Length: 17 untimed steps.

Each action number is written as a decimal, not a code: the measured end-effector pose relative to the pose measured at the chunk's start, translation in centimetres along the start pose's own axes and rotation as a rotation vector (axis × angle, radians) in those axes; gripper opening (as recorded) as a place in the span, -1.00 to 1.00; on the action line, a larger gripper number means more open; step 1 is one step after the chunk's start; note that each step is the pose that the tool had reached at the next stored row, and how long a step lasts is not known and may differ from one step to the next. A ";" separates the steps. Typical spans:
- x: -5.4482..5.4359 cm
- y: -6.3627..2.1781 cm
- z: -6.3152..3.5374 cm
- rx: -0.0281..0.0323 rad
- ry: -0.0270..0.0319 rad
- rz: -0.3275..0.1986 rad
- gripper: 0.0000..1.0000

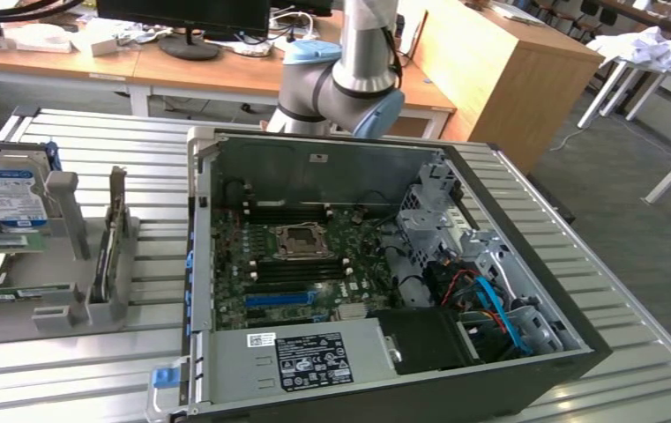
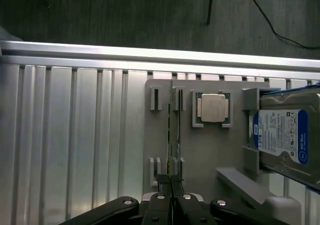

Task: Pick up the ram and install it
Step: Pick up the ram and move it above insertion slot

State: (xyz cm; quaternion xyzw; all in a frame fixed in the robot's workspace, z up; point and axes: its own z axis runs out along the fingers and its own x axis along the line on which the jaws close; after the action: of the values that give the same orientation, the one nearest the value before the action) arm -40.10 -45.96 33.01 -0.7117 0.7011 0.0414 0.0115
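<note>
From my station I saw the gripper (image 2: pixel 171 185) hanging above the grey holder (image 2: pixel 210 155), its fingers closed on the ram. The ram (image 2: pixel 171 125) hung in the gripper, clear of the slotted posts along the holder's edge farthest from the hard drive (image 2: pixel 287 135). The processor chip (image 2: pixel 210 108) lay flat between the two. The holder rested on the ribbed worktop (image 2: pixel 75 145), just beside the open computer case (image 1: pixel 311 163), on the exterior view's left of it. I judged the stick light and stiff but thin and easily harmed: a skewed pinch could tilt it in the fingers or scuff its chips. The place to hold it, I reckoned, was across its two flat faces at the middle of the upper edge, clear of the contact edge hanging free below.
</note>
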 end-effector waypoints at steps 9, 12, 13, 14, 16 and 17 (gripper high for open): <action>-0.1 -0.07 -1.98 0.0007 -0.0004 0.009 -0.76; -0.2 -0.10 -2.53 0.0008 -0.0005 0.011 -0.76; -0.2 -0.11 -2.70 0.0009 -0.0005 0.012 -0.76; -0.2 -0.11 -2.87 0.0009 -0.0005 0.013 -0.76; -0.2 -0.12 -3.22 0.0010 -0.0005 0.014 -0.76; -0.3 -0.13 -3.41 0.0011 -0.0006 0.015 -0.76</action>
State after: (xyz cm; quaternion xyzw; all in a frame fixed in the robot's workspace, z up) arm -39.83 -45.96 36.42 -0.7065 0.7065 0.0413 0.0118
